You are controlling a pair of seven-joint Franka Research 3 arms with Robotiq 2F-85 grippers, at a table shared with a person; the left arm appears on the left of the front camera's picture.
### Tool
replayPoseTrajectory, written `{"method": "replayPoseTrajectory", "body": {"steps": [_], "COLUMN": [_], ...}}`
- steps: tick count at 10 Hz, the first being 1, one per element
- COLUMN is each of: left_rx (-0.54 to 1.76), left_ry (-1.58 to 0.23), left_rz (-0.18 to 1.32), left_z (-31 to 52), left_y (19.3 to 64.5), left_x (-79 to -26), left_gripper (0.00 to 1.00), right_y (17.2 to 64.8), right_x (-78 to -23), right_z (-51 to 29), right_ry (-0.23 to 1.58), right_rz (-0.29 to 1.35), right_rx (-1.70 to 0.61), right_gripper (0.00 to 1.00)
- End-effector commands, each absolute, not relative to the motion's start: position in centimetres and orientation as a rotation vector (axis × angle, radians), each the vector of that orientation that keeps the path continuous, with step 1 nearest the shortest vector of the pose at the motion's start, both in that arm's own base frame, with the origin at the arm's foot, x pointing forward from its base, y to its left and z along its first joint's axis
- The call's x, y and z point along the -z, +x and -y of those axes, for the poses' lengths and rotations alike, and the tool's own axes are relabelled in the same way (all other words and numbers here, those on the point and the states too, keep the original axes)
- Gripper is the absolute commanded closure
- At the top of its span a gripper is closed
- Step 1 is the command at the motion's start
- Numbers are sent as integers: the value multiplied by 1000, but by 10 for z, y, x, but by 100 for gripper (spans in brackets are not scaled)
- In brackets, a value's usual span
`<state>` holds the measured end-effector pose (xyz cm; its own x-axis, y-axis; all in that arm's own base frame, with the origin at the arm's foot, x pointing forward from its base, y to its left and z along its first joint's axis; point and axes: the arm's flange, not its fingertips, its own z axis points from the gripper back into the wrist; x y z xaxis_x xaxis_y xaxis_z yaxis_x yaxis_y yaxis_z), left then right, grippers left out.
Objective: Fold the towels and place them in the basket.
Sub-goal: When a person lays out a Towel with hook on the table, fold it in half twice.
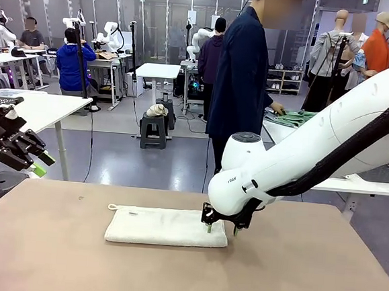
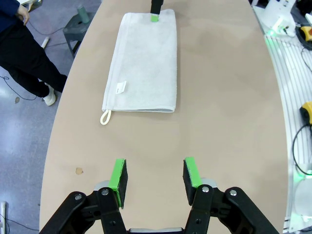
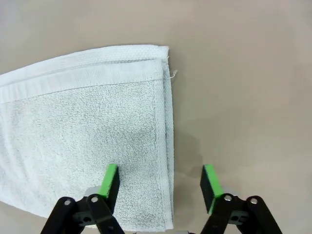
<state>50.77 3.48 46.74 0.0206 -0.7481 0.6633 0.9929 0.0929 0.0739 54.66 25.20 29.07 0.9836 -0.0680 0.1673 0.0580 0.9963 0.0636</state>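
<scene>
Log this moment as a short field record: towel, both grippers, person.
towel: cream-white towel lying flat on the brown table, layered at its right end, corner loop at its left end
right gripper: open, down at the towel's right end, one finger over the terry, the other over bare table past the edge
left gripper: open, empty, raised at the table's left side, apart from the towel
person: stands beyond the far side, turned toward a green cloth on another table
</scene>
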Motion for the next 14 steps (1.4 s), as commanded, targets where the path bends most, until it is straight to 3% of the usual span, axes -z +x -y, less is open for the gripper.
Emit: {"method": "replayPoseTrajectory", "body": {"steps": [1,4,5,6,7,8,9,10,11,14], "left_rx": [1435,1435,1435,1435,1435,1435,1435,1435,1435,1435], "left_ry": [-474,-474,-474,-474,-474,-474,-474,-474,-474,-474], "left_rz": [645,645,645,645,645,645,645,645,645,645], "left_z": [-35,-35,-35,-35,-35,-35,-35,-35,-35,-35], "left_y": [506,506,506,506,506,506,506,506,506,506], "left_x": [-469,-469,-469,-469,-469,-469,-469,-469,-469,-469], "left_gripper": [40,40,40,40,40,40,40,40,40,40], "right_y": [552,552,552,552,552,552,553,552,552,551], "right_x": [-286,-283,-283,-283,-284,-284,-284,-285,-284,-281], "right_z": [-259,-260,-261,-261,-262,-263,-264,-264,-264,-262], "right_ry": [51,55,64,63,65,60,57,56,54,34], "right_rz": [203,203,212,210,201,196,190,183,179,171], "right_rx": [115,115,115,119,123,132,136,134,136,135], "right_gripper": [20,20,36,39,55,58,75,78,95,100]}}
